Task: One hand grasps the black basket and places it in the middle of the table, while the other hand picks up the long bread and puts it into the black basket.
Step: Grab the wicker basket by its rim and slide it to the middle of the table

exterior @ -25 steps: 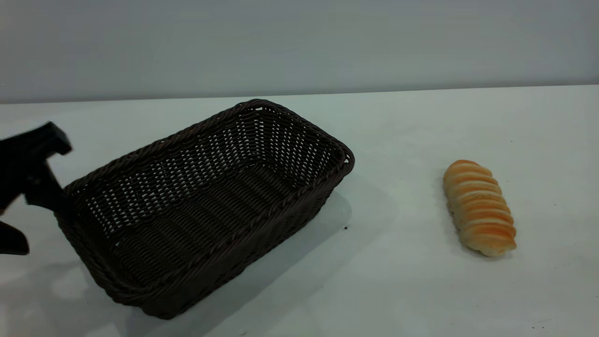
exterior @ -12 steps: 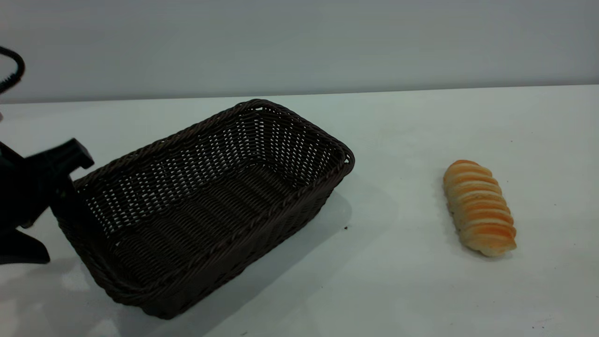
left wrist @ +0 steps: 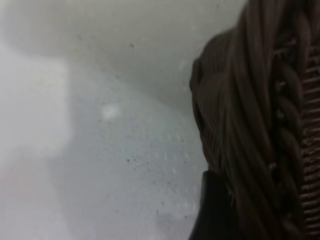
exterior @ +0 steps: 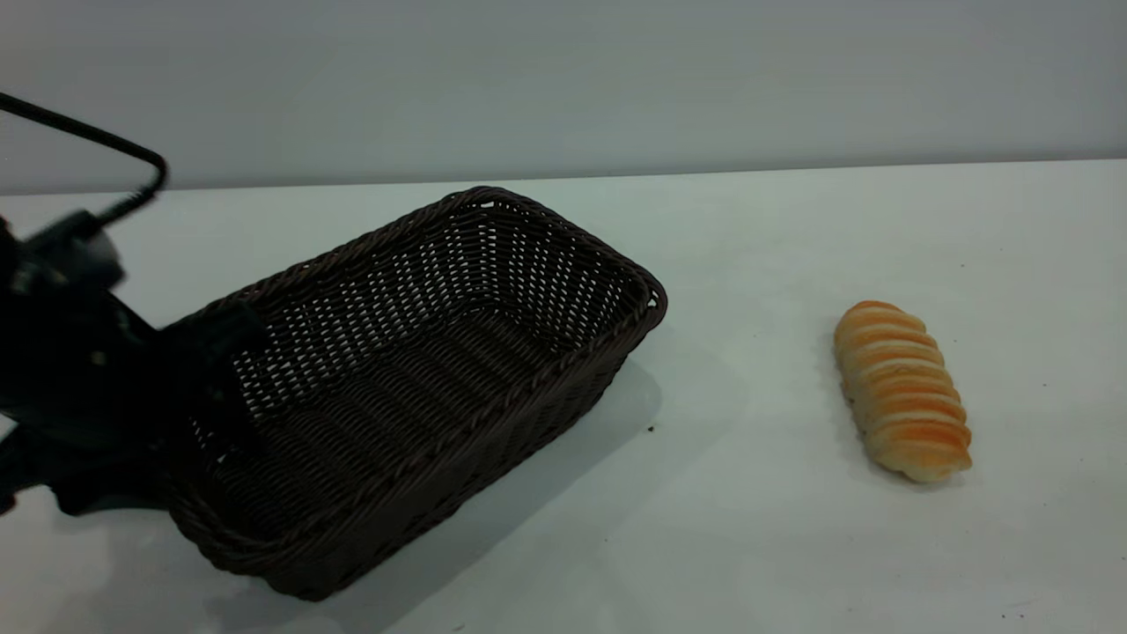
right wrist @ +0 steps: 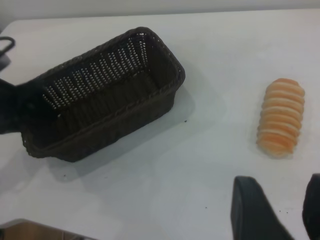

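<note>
The black basket (exterior: 656, 304) stands on the white table (exterior: 757, 546), left of centre. My left gripper (exterior: 180, 409) is open at the basket's left short end, one finger inside the wall and one outside, straddling the rim. In the left wrist view the braided rim (left wrist: 260, 100) fills one side, with a dark finger (left wrist: 215, 210) against it. The long bread (exterior: 902, 392) lies alone at the right. My right gripper (right wrist: 285, 210) is open and empty, above the table short of the bread (right wrist: 281, 117). The basket (right wrist: 170, 60) shows farther off there.
A thin black cable (exterior: 106, 141) loops above the left gripper. The table's far edge (exterior: 792, 169) meets a plain grey wall. Bare white table lies between the basket and the bread. A few dark specks (exterior: 650, 429) dot the top.
My left gripper has moved right, from beside the basket's left end to straddling its rim. The basket and the bread have not moved.
</note>
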Available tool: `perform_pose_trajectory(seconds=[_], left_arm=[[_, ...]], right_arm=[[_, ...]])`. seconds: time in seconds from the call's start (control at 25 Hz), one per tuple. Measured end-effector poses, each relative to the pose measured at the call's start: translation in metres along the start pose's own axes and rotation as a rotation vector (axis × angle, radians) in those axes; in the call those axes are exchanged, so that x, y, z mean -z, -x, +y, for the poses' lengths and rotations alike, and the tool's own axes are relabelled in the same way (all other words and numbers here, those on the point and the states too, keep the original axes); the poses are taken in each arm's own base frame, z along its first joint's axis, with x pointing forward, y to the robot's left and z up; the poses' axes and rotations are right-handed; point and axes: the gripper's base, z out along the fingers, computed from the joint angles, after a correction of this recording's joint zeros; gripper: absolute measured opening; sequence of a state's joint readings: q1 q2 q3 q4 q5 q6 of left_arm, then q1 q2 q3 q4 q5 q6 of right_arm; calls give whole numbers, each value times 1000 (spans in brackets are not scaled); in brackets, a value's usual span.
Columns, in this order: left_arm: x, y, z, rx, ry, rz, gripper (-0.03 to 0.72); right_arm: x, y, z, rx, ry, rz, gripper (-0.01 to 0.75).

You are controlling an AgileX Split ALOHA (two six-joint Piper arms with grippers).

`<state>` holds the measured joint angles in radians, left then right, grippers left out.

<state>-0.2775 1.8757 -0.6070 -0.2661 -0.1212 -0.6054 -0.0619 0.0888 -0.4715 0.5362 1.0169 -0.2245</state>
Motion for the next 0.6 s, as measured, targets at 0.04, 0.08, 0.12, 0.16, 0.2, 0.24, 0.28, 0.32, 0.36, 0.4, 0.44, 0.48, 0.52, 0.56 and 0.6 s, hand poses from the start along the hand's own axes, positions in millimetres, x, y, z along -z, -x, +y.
perform_pose_trajectory(seconds=[0.04, 0.08, 0.12, 0.16, 0.2, 0.24, 0.28, 0.32, 0.36, 0.4, 0.44, 0.48, 0.52, 0.56, 0.6], left_arm=[[-3, 0, -1, 0, 5, 6, 585], [-6, 0, -1, 4, 10, 11, 585], [-9, -1, -1, 9, 14, 15, 585], [-11, -1, -1, 12, 18, 18, 584], [-13, -1, -1, 13, 23, 22, 581], [-14, -1, -1, 15, 26, 24, 570], [-15, -1, 0, 15, 28, 25, 552], [-16, -2, 0, 16, 30, 27, 528], [-16, -2, 0, 17, 31, 27, 488], [-16, -2, 0, 18, 31, 27, 434], [-16, -2, 0, 21, 31, 26, 379], [-16, -2, 0, 21, 30, 26, 300], [-16, -1, 0, 35, 28, 23, 220], [-16, -1, -1, 57, 23, 15, 145], [-16, 0, -1, 33, 19, 10, 130]], right_arm=[[0, 0, 0, 0, 0, 0, 239], [0, 0, 0, 0, 0, 0, 239], [0, 0, 0, 0, 0, 0, 239], [0, 0, 0, 0, 0, 0, 239], [0, 0, 0, 0, 0, 0, 239], [0, 0, 0, 0, 0, 0, 239], [0, 0, 0, 0, 0, 0, 239], [0, 0, 0, 0, 0, 0, 239], [0, 0, 0, 0, 0, 0, 239], [0, 0, 0, -1, 0, 0, 239], [0, 0, 0, -1, 0, 0, 239], [0, 0, 0, -1, 0, 0, 239], [0, 0, 0, -1, 0, 0, 239], [0, 0, 0, -1, 0, 0, 239], [0, 0, 0, -1, 0, 0, 239]])
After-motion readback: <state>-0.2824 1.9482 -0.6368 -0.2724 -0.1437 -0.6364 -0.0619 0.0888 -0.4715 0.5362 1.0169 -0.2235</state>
